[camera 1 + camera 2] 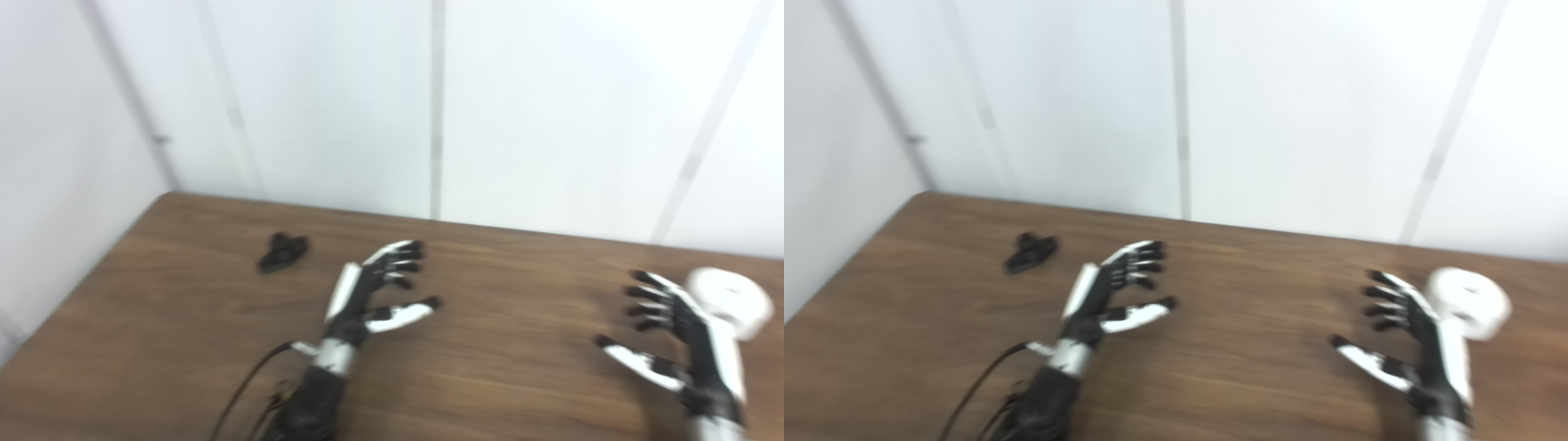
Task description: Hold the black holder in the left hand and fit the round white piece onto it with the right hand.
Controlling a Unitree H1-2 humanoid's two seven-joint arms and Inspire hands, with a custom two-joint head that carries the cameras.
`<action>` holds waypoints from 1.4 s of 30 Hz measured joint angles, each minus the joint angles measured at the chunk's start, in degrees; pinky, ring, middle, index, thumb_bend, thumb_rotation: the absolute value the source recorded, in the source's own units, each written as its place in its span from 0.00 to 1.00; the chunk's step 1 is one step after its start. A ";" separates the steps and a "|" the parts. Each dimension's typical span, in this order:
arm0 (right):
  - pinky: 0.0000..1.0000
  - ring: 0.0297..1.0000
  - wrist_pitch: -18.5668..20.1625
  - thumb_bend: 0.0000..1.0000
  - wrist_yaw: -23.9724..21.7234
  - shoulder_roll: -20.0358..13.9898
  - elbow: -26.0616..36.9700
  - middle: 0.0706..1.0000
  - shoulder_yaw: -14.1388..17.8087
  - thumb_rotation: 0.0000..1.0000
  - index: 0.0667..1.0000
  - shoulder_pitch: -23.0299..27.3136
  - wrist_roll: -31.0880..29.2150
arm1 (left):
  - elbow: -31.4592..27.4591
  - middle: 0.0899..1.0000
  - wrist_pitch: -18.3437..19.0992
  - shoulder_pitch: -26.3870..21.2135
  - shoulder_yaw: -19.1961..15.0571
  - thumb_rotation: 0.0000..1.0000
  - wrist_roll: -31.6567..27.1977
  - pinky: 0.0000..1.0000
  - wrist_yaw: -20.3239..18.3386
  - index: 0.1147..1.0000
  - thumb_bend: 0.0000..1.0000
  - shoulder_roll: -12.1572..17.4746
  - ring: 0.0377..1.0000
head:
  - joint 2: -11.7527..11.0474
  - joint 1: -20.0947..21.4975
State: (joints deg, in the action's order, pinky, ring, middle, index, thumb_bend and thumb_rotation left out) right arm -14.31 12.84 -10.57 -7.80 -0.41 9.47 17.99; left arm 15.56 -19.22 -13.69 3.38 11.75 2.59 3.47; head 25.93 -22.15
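The small black holder (282,252) lies on the brown wooden table (490,275) toward the back left. My left hand (373,291) hovers open a short way to its right, fingers spread and holding nothing. The round white piece (730,300) rests on the table at the far right. Just left of it, my right hand (680,337) is open with its fingers apart, and its back partly covers the piece's lower left side. In the right eye view the holder (1031,252) and the white piece (1470,300) appear the same way. Both views are blurred.
A white panelled wall (429,110) rises directly behind the table's back edge and along its left side. Dark cables (245,392) trail from my left forearm over the table's front part.
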 measured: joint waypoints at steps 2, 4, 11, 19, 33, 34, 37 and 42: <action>0.51 0.59 0.28 0.55 -0.65 0.01 0.02 0.68 0.42 0.00 0.76 -0.06 -0.80 | 0.79 0.75 -0.40 -0.49 0.18 0.20 1.25 0.57 1.05 0.74 0.77 -0.30 0.70 | -0.70 -1.84; 0.51 0.59 0.89 0.55 -0.98 -0.02 0.46 0.68 0.81 0.00 0.76 -0.28 -0.81 | 1.54 0.76 -0.83 -0.90 0.42 0.22 1.98 0.57 1.40 0.74 0.78 -0.65 0.70 | -1.32 -3.25; 0.52 0.60 4.87 0.53 -2.57 -0.06 2.20 0.69 1.46 0.00 0.76 -1.30 -1.01 | 2.57 0.75 -1.04 -1.86 0.95 0.19 3.69 0.56 2.29 0.71 0.76 -2.06 0.70 | -2.20 -5.19; 0.51 0.61 4.87 0.52 -3.22 -0.18 2.29 0.70 1.68 0.00 0.77 -1.52 -0.91 | 2.89 0.73 -1.77 -1.97 1.05 0.17 4.09 0.55 3.65 0.69 0.75 -2.16 0.70 | -2.11 -5.27; 0.50 0.60 4.78 0.51 -3.25 -0.78 2.19 0.69 1.88 0.00 0.77 -1.41 -0.76 | 0.89 0.67 -0.96 -1.51 0.58 0.08 2.01 0.50 1.09 0.64 0.78 0.34 0.63 | -1.85 -5.71; 0.50 0.60 4.77 0.51 -3.25 -0.86 2.17 0.69 1.89 0.00 0.77 -1.40 -0.76 | 0.65 0.67 -0.44 -1.40 0.44 0.08 2.26 0.51 1.06 0.63 0.80 1.11 0.63 | -1.85 -5.71; 0.50 0.59 4.73 0.51 -3.29 -1.06 2.13 0.68 1.88 0.00 0.76 -1.39 -0.76 | 0.08 0.66 1.15 -1.27 -0.07 0.07 4.97 0.50 1.31 0.63 0.81 3.36 0.63 | -1.76 -5.80; 0.50 0.59 4.68 0.51 -3.29 -1.48 1.72 0.68 1.88 0.01 0.76 -1.39 -0.76 | -3.67 0.67 5.34 -1.04 -0.80 0.05 8.22 0.51 1.12 0.64 0.81 7.38 0.63 | -1.67 -5.71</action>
State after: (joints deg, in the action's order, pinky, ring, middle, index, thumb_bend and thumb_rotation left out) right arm -9.63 9.55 -12.05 -6.08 1.47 8.08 17.23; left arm 11.90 -13.88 -14.73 2.58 19.97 3.71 10.85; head 24.26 -27.86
